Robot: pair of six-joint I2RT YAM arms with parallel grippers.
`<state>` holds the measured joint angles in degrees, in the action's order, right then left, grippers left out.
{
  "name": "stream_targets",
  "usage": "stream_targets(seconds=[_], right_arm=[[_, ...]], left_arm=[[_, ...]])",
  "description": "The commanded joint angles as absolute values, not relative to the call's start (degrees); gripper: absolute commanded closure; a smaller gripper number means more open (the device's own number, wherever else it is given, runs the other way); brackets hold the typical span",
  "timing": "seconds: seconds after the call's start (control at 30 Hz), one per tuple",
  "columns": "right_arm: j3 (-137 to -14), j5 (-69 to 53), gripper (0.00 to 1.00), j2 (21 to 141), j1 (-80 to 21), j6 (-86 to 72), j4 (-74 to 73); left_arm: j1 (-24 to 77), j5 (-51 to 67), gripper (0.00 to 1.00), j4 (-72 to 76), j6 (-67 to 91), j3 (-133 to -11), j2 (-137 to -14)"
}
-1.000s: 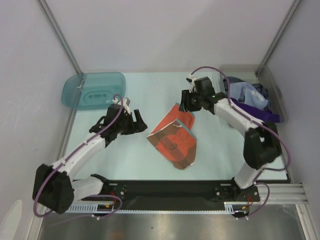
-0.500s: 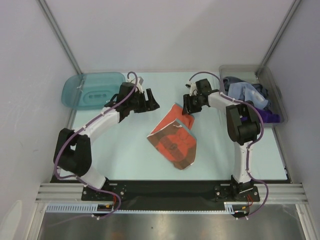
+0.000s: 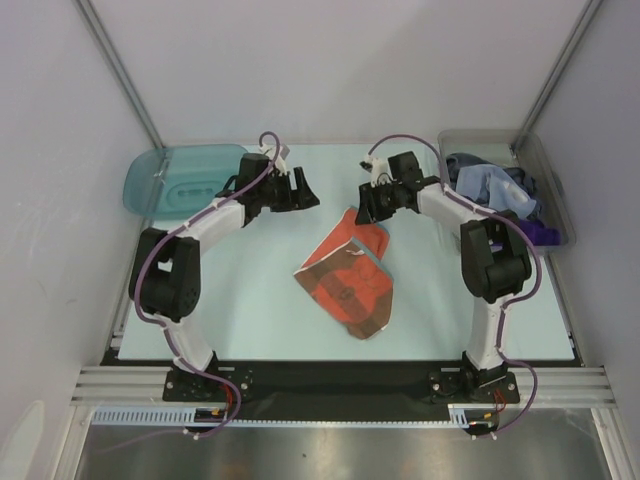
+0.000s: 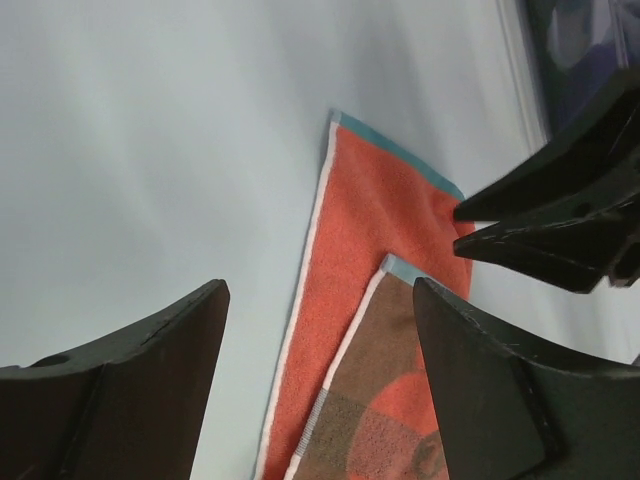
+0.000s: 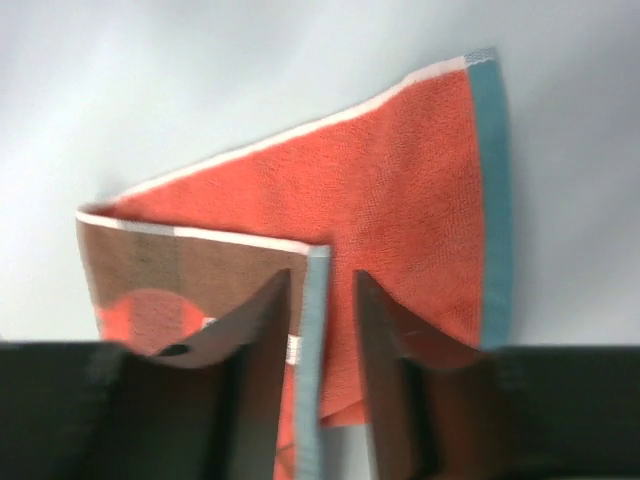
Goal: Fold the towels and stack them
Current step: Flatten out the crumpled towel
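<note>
Orange towel (image 4: 380, 220) cut off below, right claw (image 5: 320, 290) blurred

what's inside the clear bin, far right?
A grey-blue towel bunched on top, a purple towel at the near end of the bin. Anything under them is covered; the right arm hides part of the left side.

**Surface materials at the towel-folding table.**
The orange-brown towel (image 3: 345, 280) is matt, nubbly terry cloth with a smoother teal and white woven border. The towels (image 3: 490, 185) in the bin (image 3: 556, 190) are soft matt cloth, and the bin is clear grey plastic. The table (image 3: 250, 310) is smooth, pale and matt. The tray (image 3: 145, 185) is glossy translucent teal plastic. The left gripper (image 4: 318, 300) has fingers (image 4: 130, 390) of black plastic with a dull sheen.
</note>
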<state>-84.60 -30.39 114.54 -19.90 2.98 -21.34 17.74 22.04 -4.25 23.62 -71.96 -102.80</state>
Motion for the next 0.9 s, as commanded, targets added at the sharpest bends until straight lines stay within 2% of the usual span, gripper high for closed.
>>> stream_targets(seconds=[0.0, 0.07, 0.13, 0.37, 0.6, 0.67, 0.7, 0.73, 0.8, 0.83, 0.87], right_arm=[[-84.9, -29.8, 0.55, 112.5, -15.7, 2.6, -19.2], [-87.7, -32.2, 0.48, 115.0, -13.6, 1.5, -21.1], [-90.7, -32.9, 0.48, 118.8, -12.2, 2.8, -23.5], [-94.8, -40.1, 0.47, 125.4, -8.7, 5.7, -29.3], [-94.2, -45.2, 0.49, 127.4, -10.6, 7.9, -31.6], [-93.3, -45.6, 0.53, 126.8, -11.9, 8.0, -30.9], [-92.9, -45.3, 0.59, 126.5, -12.3, 7.7, -30.7], [-92.6, -45.1, 0.74, 126.0, -12.7, 7.4, -30.2], [-91.7, -45.4, 0.86, 123.2, -14.0, 6.9, -29.7], [-91.3, -45.0, 0.96, 122.0, -14.7, 7.2, -29.7], [-90.8, -44.1, 0.98, 120.5, -15.4, 7.6, -30.3]], left_arm=[[17.8, 27.1, 0.19, -1.1, 20.4, -73.5, -102.0], [17.8, 28.1, 0.18, -0.4, 21.4, -72.7, -101.9], [17.8, 29.7, 0.18, -0.3, 22.1, -71.8, -101.8], [17.8, 31.6, 0.17, 0.5, 20.8, -72.0, -103.0], [17.8, 31.1, 0.17, 0.4, 20.0, -73.7, -104.5], [17.8, 30.7, 0.17, -1.3, 19.8, -73.7, -104.5], [17.8, 30.5, 0.17, -1.4, 19.3, -73.8, -104.4], [17.8, 30.2, 0.17, -1.6, 19.1, -73.7, -104.4], [17.8, 30.1, 0.17, -1.1, 18.1, -73.1, -104.2], [17.7, 30.7, 0.17, -0.3, 17.8, -72.4, -103.8], [17.5, 33.2, 0.16, 6.9, 17.9, -71.0, -103.1]])
